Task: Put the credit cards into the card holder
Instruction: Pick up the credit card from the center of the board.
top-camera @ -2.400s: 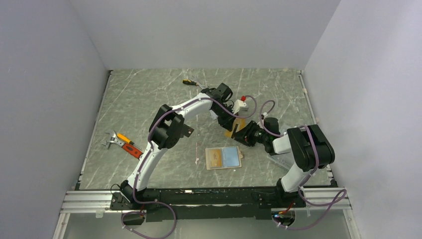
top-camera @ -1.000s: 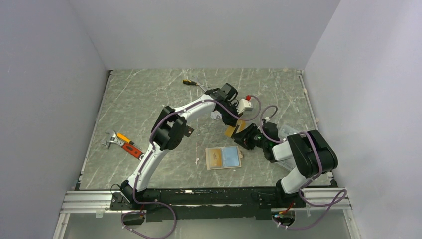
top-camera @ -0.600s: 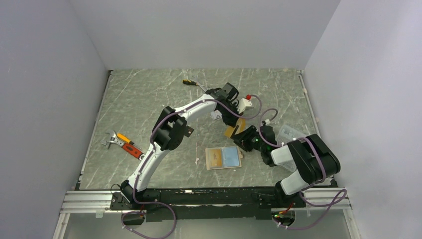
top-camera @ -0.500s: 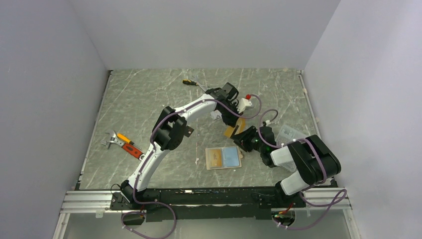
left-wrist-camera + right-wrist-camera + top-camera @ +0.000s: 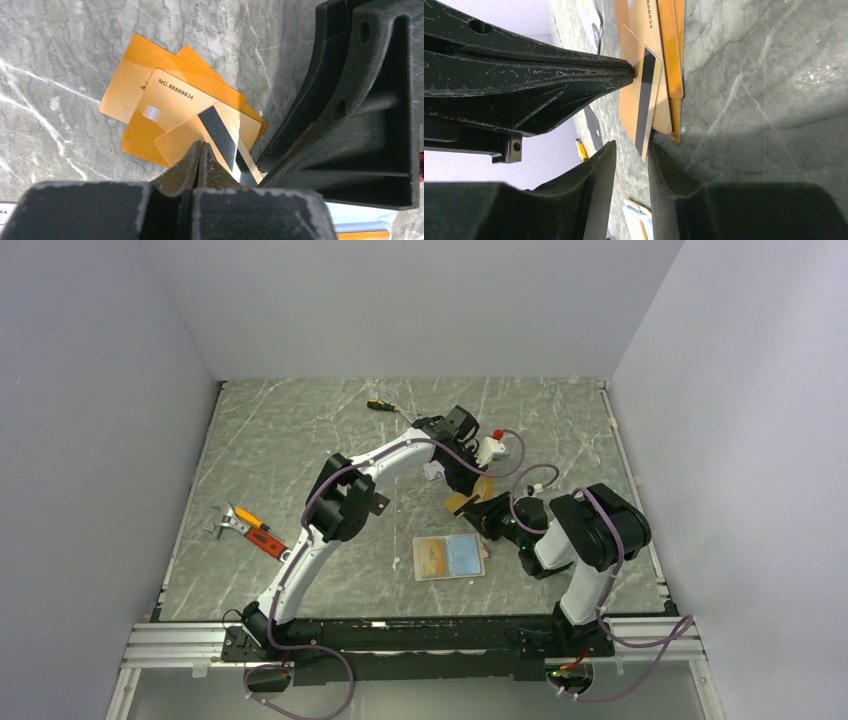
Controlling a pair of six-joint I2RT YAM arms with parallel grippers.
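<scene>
Left gripper [image 5: 200, 146] presses its shut tips on the striped card's face, holding it tilted above the orange card pile [image 5: 142, 80]. Right gripper [image 5: 631, 148], jaws narrow, straddles that card's free edge. Card holder [image 5: 449, 557] lies open at 6 o'clock, orange on one side, light blue on the other.

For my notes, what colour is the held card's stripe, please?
Black: the stripe on that card, best in left wrist view.
</scene>
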